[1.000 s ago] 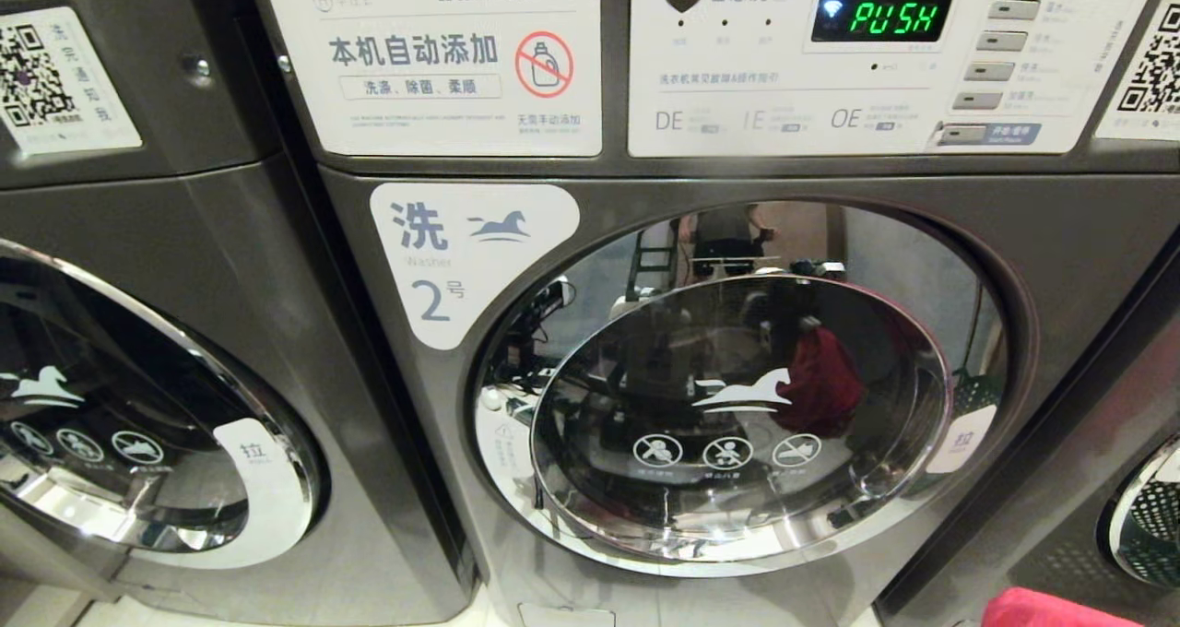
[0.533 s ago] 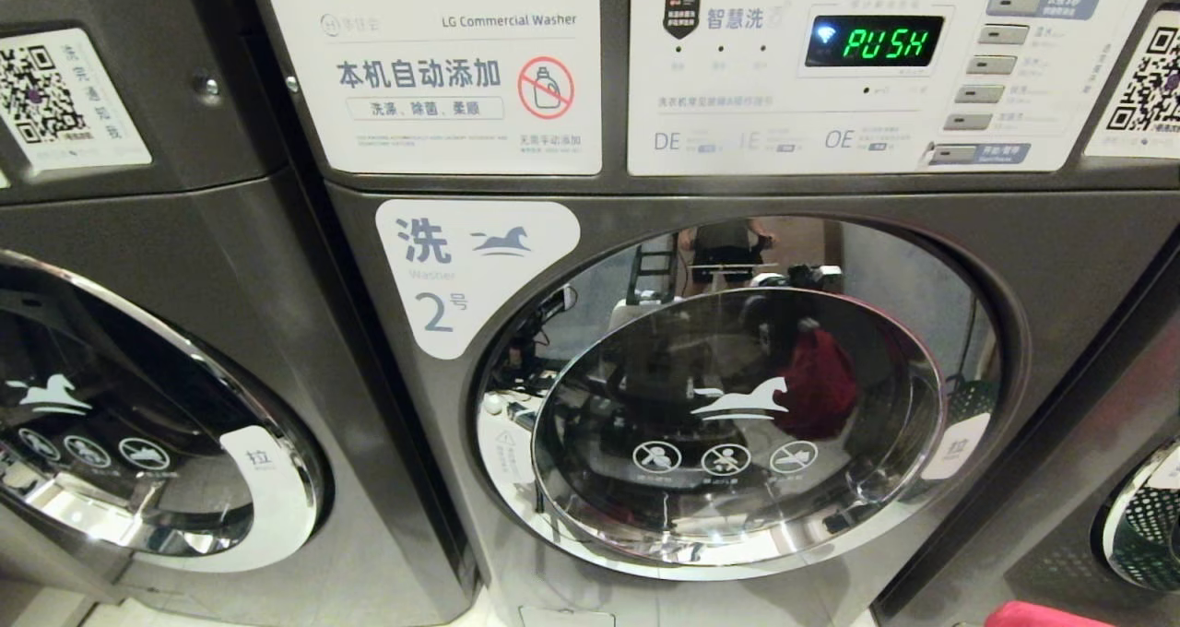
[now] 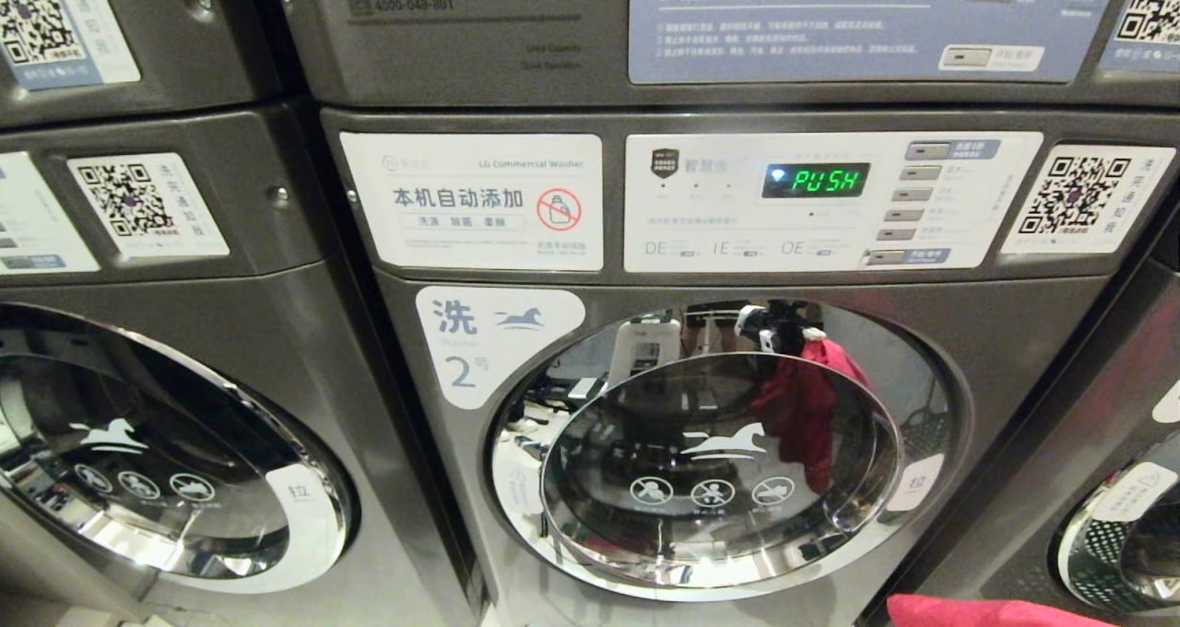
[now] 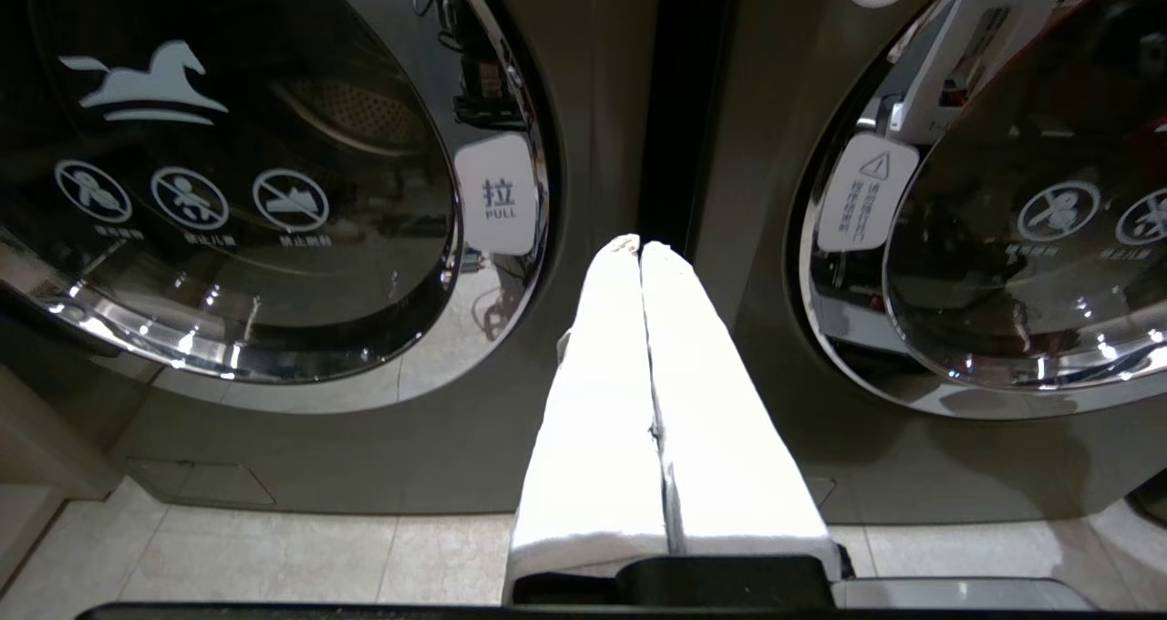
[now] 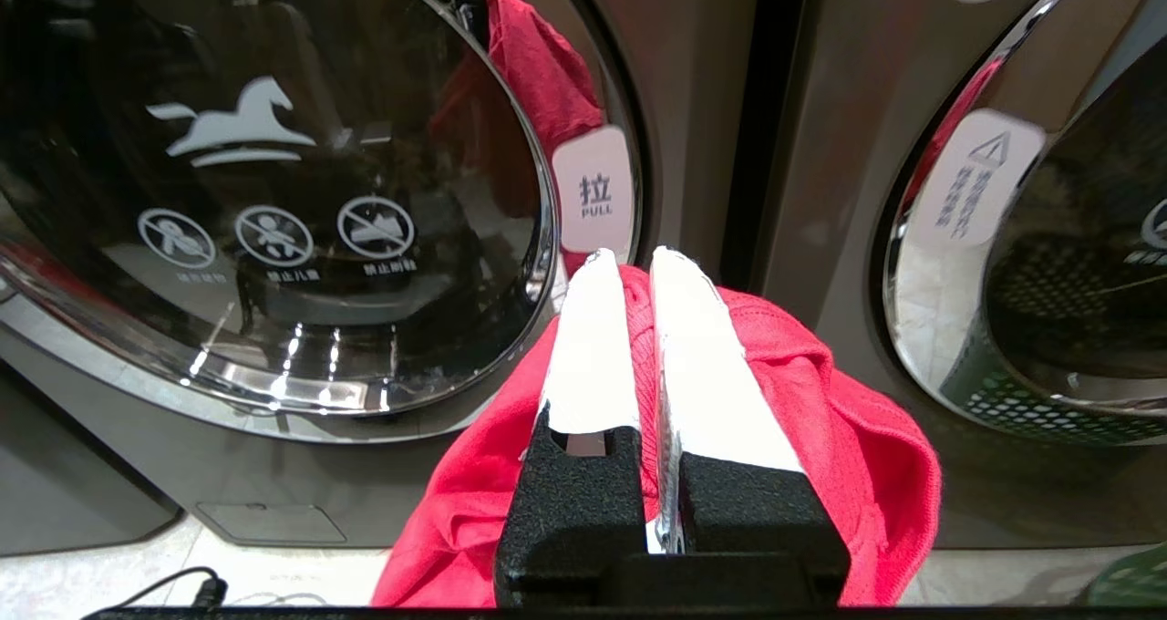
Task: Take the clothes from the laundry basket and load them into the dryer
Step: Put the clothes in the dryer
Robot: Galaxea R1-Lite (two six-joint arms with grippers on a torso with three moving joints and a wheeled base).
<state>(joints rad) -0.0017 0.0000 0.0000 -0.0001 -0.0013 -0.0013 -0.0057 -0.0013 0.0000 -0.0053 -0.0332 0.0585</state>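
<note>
Head view: the camera faces washer no. 2 [image 3: 701, 406], its round door [image 3: 719, 461] closed and the display [image 3: 816, 181] reading PUSH. Above it sits another machine with a blue panel [image 3: 867, 23], probably the dryer; only its lower edge shows. A strip of red cloth [image 3: 977, 611] pokes in at the bottom right, and its reflection hangs in the door glass. More machines stand to either side. Neither arm is in this view.

Left wrist view: the left hand [image 4: 641, 248] is clenched with nothing between its white fingers [image 4: 602, 401], pointing at the gap between two washers above a tiled floor [image 4: 273, 556].

Right wrist view: the right hand [image 5: 624, 260] is clamped on the red cloth [image 5: 848, 474], which bunches round both fingers and droops below them. It hangs low in front of the washer door, near the pull tab [image 5: 594, 199]. A green basket [image 5: 1012, 392] shows reflected in the next machine's door.

The step in hand looks like the carry: one garment is out of the basket and held before the machines, not yet loaded. No dryer door shows, open or shut. The next move likely calls for finding that door higher up, and, if it is shut, using the free left hand to pull it open before the right hand brings the cloth in.
</note>
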